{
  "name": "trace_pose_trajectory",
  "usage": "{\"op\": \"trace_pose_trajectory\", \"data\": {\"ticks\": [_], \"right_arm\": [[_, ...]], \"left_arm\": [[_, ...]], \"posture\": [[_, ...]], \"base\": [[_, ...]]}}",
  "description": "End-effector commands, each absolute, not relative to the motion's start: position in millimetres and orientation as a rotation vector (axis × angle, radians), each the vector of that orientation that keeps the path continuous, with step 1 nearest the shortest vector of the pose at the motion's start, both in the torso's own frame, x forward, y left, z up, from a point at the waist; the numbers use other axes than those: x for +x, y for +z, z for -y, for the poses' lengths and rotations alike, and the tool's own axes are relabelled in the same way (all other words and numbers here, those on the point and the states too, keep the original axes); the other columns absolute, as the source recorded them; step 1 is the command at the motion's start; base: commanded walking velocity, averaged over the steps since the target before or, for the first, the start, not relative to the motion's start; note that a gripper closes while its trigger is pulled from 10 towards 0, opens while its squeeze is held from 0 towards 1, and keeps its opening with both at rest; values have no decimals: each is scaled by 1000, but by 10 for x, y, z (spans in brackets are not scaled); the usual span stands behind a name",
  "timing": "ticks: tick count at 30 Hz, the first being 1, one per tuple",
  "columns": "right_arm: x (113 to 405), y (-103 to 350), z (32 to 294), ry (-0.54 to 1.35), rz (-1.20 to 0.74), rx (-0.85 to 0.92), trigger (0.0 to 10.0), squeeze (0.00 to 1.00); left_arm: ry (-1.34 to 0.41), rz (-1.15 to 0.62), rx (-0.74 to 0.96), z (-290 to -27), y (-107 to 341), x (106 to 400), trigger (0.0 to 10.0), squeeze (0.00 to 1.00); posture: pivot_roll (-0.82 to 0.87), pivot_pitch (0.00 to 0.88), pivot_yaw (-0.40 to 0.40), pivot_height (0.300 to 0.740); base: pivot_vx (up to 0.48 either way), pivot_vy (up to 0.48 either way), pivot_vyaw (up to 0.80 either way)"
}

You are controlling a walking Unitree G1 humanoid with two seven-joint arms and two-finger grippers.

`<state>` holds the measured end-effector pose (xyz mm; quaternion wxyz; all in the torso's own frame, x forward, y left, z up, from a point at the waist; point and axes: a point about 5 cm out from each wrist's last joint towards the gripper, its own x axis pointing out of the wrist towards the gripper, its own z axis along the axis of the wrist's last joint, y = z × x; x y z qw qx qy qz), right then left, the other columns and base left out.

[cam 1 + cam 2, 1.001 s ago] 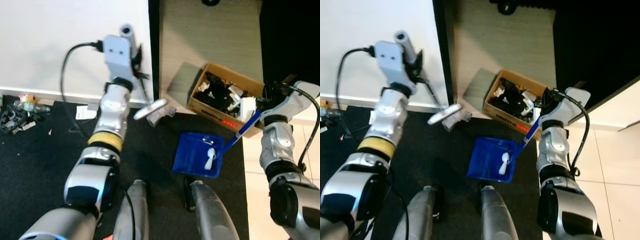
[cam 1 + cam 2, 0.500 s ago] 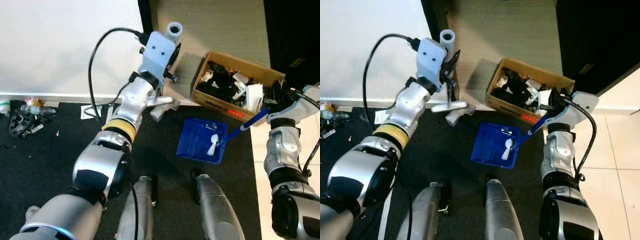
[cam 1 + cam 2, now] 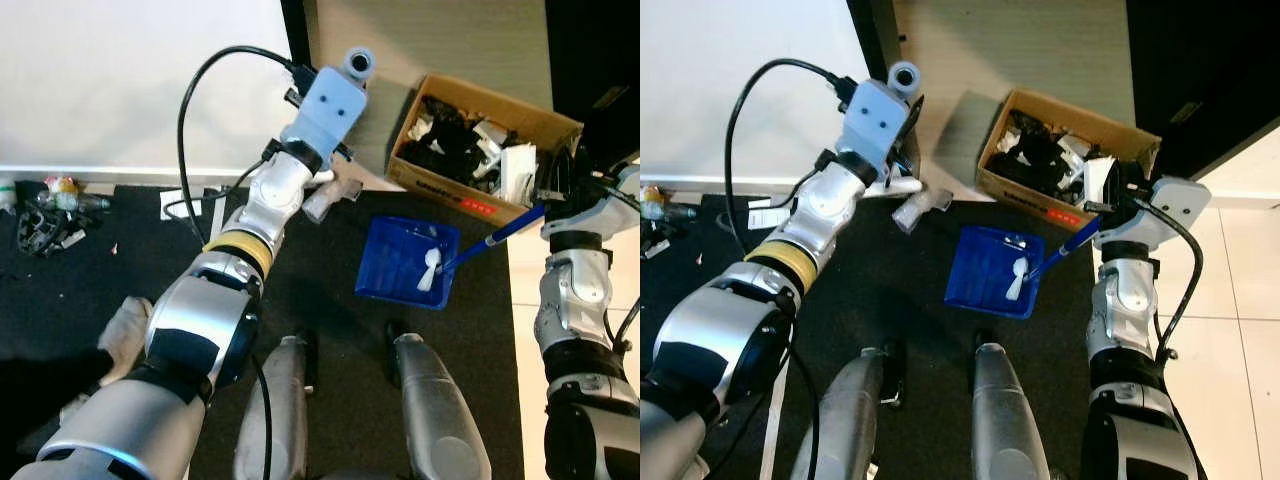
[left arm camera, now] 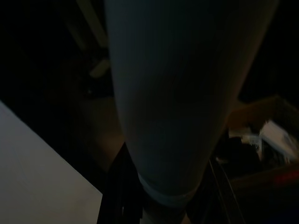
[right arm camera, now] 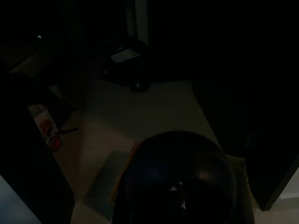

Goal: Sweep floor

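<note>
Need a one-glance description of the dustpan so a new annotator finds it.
Start at the black mat that covers the floor before the robot's legs. Near its far right corner, just short of the open cardboard box full of scraps, lies the blue dustpan. It is the only bright blue square tray, with a white scrap inside and a blue handle slanting up toward the right arm.

The dustpan point(image 3: 400, 262) is set on the mat point(image 3: 320, 330), with a scrap point(image 3: 428, 272) lying in it. The box point(image 3: 483, 150) is parked just behind the dustpan, off the mat, stuffed with junk. Left of the dustpan, a crumpled wrapper point(image 3: 330, 199) is found at the mat's back edge. Far left of the dustpan, litter point(image 3: 45, 212) is piled by the wall point(image 3: 120, 80).
</note>
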<state>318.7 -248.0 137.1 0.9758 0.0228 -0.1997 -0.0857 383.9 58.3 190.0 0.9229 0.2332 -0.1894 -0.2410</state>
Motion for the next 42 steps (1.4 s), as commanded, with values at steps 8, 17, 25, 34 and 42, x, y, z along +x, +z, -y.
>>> {"op": "trace_pose_trajectory", "data": {"ticks": [8,17,25,34,42], "right_arm": [[3133,1275,2435,-157,358,61,10000,0],[3214,1344,2434,-148,367,78,10000,0],[3293,1388,2407,-135,368,93,10000,0],[3390,1454,2350,-111,376,105,10000,0],[3391,1461,2362,-113,383,108,10000,0]], "left_arm": [[-622,105,440,-545,1305,3683,10000,0],[-883,146,221,-627,1619,3730,10000,0],[-1242,124,411,-896,1911,3571,10000,0],[-1237,322,240,-1149,2825,3633,10000,0],[-896,429,166,-1229,2977,3865,10000,0]], "posture": [[-171,412,71,740],[-134,346,73,740],[-102,290,58,740],[-101,251,52,740],[-106,245,63,740]], "base": [[0,0,0],[0,0,0],[0,0,0],[0,0,0],[0,0,0]]}}
